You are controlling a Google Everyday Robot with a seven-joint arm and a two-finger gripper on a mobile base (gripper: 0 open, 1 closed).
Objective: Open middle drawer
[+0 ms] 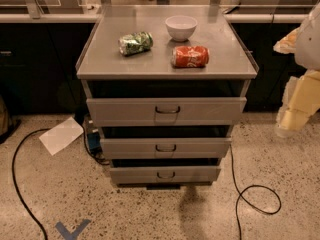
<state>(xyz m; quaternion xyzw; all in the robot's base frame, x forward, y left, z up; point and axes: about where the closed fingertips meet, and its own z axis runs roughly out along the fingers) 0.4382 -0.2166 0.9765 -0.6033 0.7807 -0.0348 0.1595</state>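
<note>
My end effector (296,106) hangs at the right edge, and it is open. The middle drawer (190,148) lies well left and lower, front running crosswise, handle (165,148) central.

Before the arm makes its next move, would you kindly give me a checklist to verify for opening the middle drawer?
1. View of the handle on the middle drawer: ok, nothing covers it.
2. Alignment of the gripper with it: not ok; it hangs at the right edge of the view, apart from the cabinet.
3. Need to pull: ok; no tray interior shows.
4. Path past the cable: ok; it lies on the floor to the right.
5. Steadiness of the red can, on its side near the top's front edge: cannot tell.
</note>
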